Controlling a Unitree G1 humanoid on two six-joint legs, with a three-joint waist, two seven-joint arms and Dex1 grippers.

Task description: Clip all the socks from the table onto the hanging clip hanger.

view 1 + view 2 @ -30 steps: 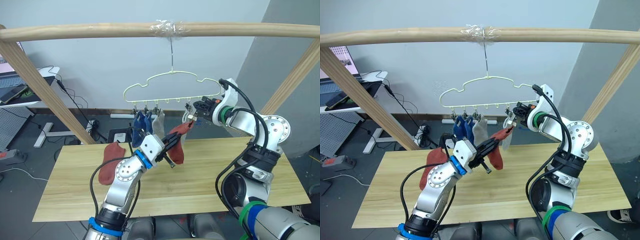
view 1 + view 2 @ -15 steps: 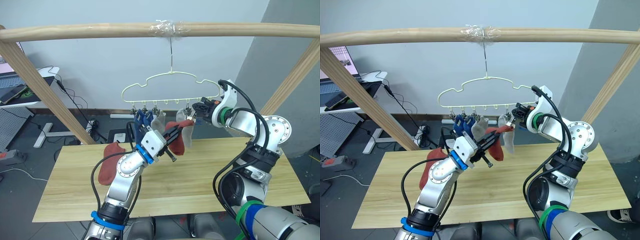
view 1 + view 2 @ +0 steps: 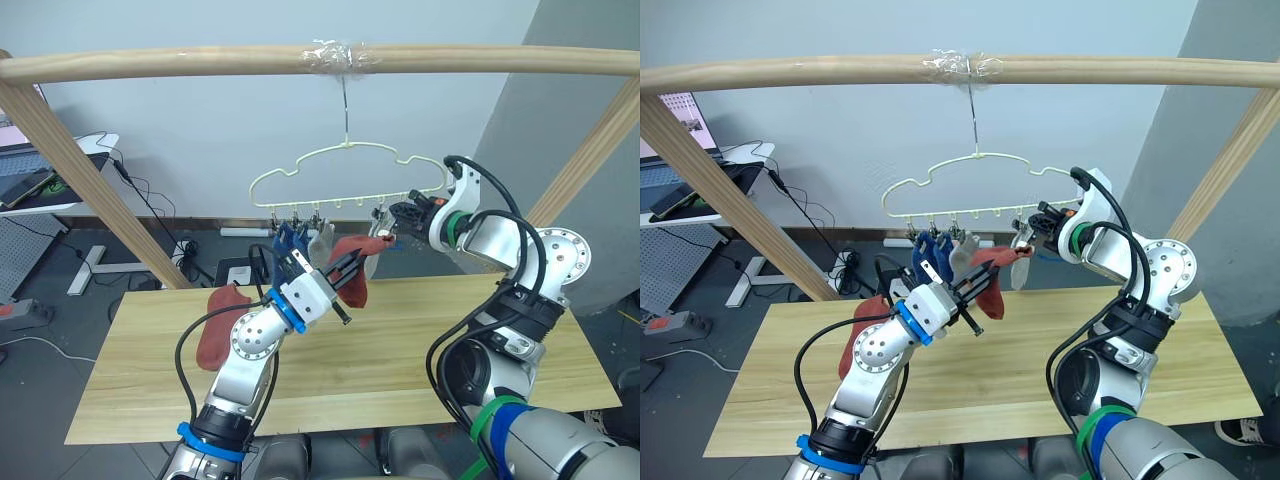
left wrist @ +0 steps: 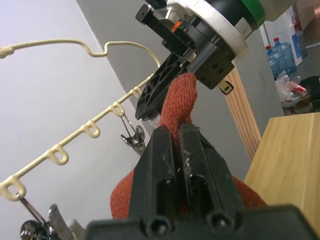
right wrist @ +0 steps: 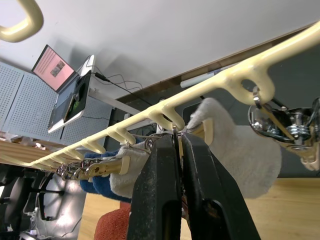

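Behind, a grey wall backs the wooden pole frame (image 3: 300, 62). A rust-red sock (image 3: 352, 268) is clamped in the left gripper (image 3: 340, 281), its cuff raised to a clip (image 5: 176, 135) pinched by the right gripper (image 3: 392, 222) on the clip hanger (image 3: 345, 170). The cuff should be fed fully between the clip's jaws before either grip is released. Another rust-red sock (image 3: 218, 320) lies on the table (image 3: 400, 350), far left.

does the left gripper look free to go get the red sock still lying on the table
Probably not yet. The left gripper is shut on a rust-red sock held up at the clip hanger. The other red sock lies on the table beside that arm, so it looks near once the gripper lets go.
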